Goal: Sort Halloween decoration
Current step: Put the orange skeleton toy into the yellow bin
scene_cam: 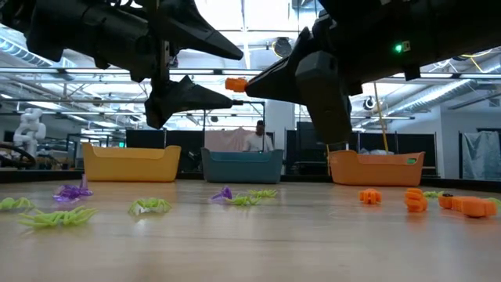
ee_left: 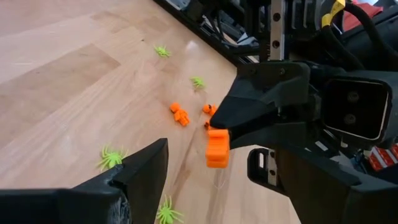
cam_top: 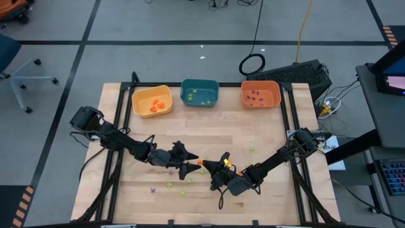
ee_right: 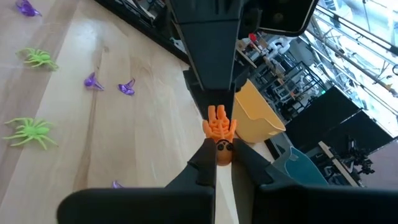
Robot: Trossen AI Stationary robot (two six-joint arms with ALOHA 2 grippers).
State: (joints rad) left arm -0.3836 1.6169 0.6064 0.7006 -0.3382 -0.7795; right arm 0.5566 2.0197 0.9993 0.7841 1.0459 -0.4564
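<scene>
Clamping a small orange plastic skeleton trinket (ee_right: 219, 129) between its fingertips, the right pincer (cam_top: 207, 163) hangs above the middle of the wooden worktop (cam_top: 266, 136). Facing it, the left pincer (cam_top: 195, 163) is spread open around the trinket's free end. Green spiders (scene_cam: 149, 206) and purple trinkets (ee_right: 93, 81) lie scattered below

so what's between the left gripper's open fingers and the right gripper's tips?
Only the small orange trinket, pinched in the right gripper and held in the air. The left gripper faces it, open. Low and left wrist views show it.
</scene>
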